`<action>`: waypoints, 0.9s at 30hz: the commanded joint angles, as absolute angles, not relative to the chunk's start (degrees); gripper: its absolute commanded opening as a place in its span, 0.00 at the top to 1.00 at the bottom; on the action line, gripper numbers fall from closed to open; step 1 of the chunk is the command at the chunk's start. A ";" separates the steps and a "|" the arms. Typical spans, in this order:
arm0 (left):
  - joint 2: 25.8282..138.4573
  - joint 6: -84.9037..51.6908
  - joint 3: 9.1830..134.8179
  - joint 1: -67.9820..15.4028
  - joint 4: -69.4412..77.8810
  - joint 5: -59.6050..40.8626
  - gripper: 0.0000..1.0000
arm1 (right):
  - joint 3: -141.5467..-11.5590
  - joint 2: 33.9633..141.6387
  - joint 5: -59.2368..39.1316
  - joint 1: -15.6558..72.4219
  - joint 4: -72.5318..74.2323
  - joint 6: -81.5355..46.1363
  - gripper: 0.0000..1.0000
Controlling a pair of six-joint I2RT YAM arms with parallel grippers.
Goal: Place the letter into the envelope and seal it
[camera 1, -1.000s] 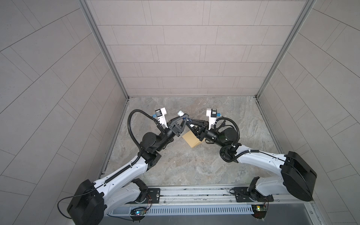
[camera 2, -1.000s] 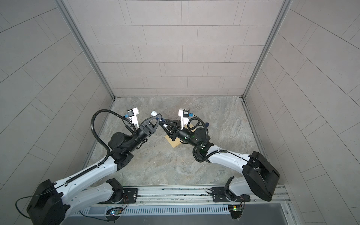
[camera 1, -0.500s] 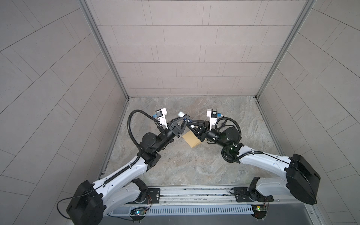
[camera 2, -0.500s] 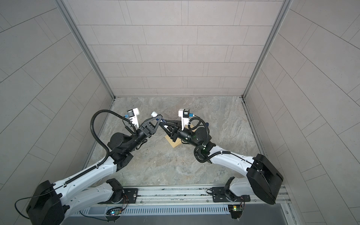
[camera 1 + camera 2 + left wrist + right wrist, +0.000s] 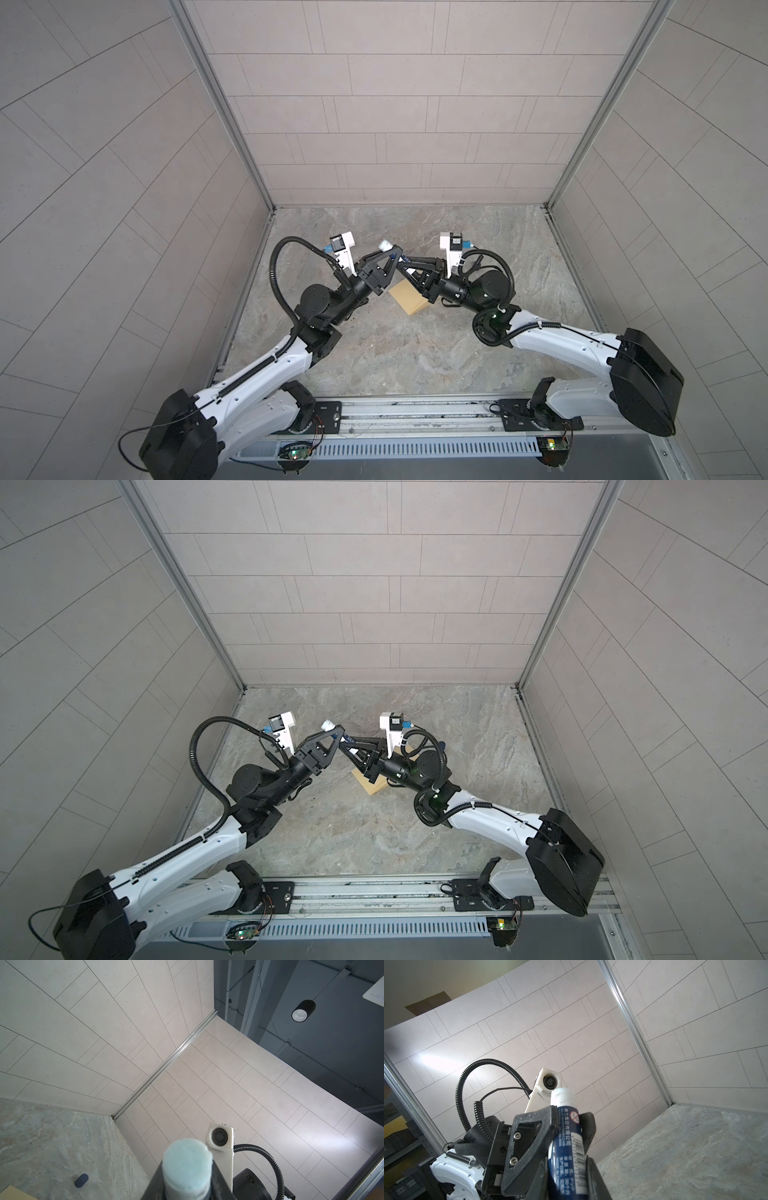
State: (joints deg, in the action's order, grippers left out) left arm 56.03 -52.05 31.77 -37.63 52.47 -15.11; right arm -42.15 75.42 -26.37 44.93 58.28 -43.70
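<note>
The plain yellow-tan envelope (image 5: 408, 296) lies flat near the middle of the marbled table (image 5: 415, 365), turned diagonally, with its far part hidden in both top views.

Envelope (image 5: 409, 299) mostly under left gripper (image 5: 391, 254) and right gripper (image 5: 406, 268) in both top views — only one end shows, flap not discernible. Gripper tips overlap there, contact too small to tell. Left wrist view: envelope corner (image 5: 10, 1193) only, rest cut by frame edge. Right wrist view: glue stick (image 5: 568, 1147) base cut by frame edge, fine label print blurred — left wrist view shows out-of-focus tip only. On worktop (image 5: 52, 1136), small dark item (image 5: 81, 1180) unidentifiable.
</note>
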 commanded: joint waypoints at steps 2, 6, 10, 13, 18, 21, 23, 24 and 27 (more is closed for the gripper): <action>55.04 -48.61 31.37 -37.17 54.49 -15.28 0.94 | -44.27 76.26 -27.04 44.52 58.70 -45.96 0.98; 55.07 -48.52 31.37 -37.08 54.39 -15.37 0.98 | -44.73 76.45 -28.04 44.41 58.04 -45.85 0.87; 54.97 -48.34 31.35 -36.96 53.99 -15.36 0.98 | -45.21 75.47 -29.17 44.21 55.21 -44.28 0.78; 54.94 -48.26 31.44 -36.88 53.82 -15.42 0.98 | -45.68 74.27 -29.81 44.21 51.77 -42.06 0.73; 55.05 -47.99 31.83 -36.84 52.68 -15.89 0.98 | -46.23 71.38 -29.37 44.12 44.78 -37.00 0.66; 55.19 -47.60 32.16 -36.89 51.74 -16.00 0.98 | -46.95 69.61 -29.02 44.12 39.97 -33.67 0.63; 55.19 -47.32 32.18 -36.87 51.35 -16.16 0.99 | -47.48 68.57 -28.74 44.11 37.33 -31.77 0.63; 55.19 -47.29 32.20 -36.89 51.10 -16.08 0.99 | -47.63 68.09 -28.60 44.12 36.19 -30.97 0.62; 55.17 -46.78 32.29 -36.89 50.08 -15.83 0.99 | -47.90 66.70 -28.55 44.14 33.80 -29.06 0.58</action>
